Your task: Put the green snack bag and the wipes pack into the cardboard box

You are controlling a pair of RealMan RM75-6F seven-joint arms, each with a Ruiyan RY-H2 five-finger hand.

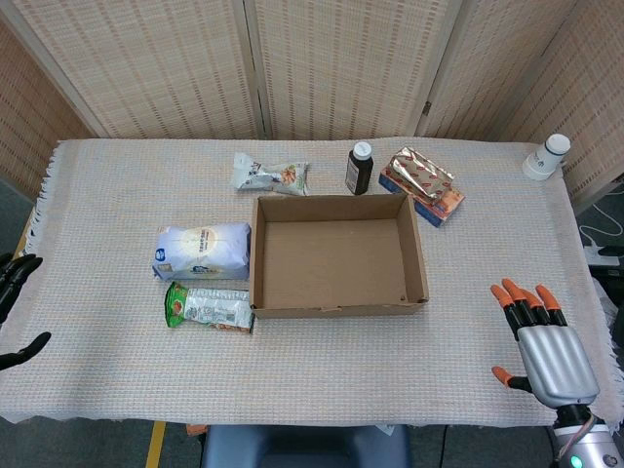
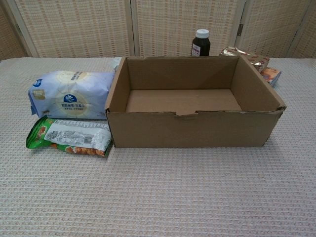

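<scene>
The open cardboard box (image 1: 336, 255) (image 2: 193, 127) sits mid-table with nothing inside. Against its left wall lies the blue-and-white wipes pack (image 1: 203, 251) (image 2: 69, 94). Just in front of the pack lies the green snack bag (image 1: 208, 307) (image 2: 69, 136), flat, touching the box's front left corner. My right hand (image 1: 544, 343) hovers above the table's right front edge, fingers spread, holding nothing. My left hand (image 1: 14, 302) shows only as dark fingers at the left frame edge, off the table, apart and holding nothing. Neither hand appears in the chest view.
Behind the box stand a dark bottle (image 1: 359, 168) (image 2: 200, 44), a foil snack pack on an orange box (image 1: 421, 183) (image 2: 251, 60), and a white snack bag (image 1: 270, 175). A white jar (image 1: 547, 156) sits at the far right corner. Woven screens close the back.
</scene>
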